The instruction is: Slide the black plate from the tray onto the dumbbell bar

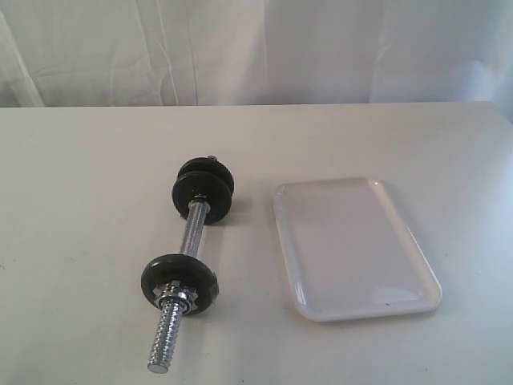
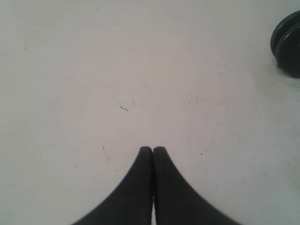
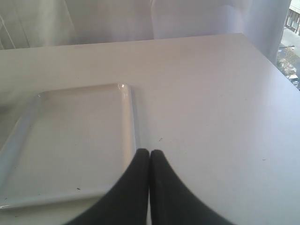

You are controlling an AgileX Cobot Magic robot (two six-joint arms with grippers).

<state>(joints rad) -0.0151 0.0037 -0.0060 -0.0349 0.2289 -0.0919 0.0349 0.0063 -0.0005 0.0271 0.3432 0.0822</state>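
The dumbbell bar [image 1: 192, 233] lies on the table left of the white tray [image 1: 353, 249], its threaded end pointing at the front edge. Two black plates [image 1: 205, 186] sit pressed together on its far end; I cannot tell them apart. A third black disc [image 1: 178, 277] with a chrome star nut sits near the front end. The tray holds nothing. My left gripper [image 2: 153, 149] is shut and empty over bare table, with the paired plates [image 2: 287, 44] at the frame's edge. My right gripper [image 3: 149, 151] is shut and empty beside the tray's rim [image 3: 129, 122]. Neither gripper shows in the exterior view.
A white curtain [image 1: 256, 48] hangs behind the table's far edge. The table's corner [image 3: 243, 35] and side edge show in the right wrist view, past the tray.
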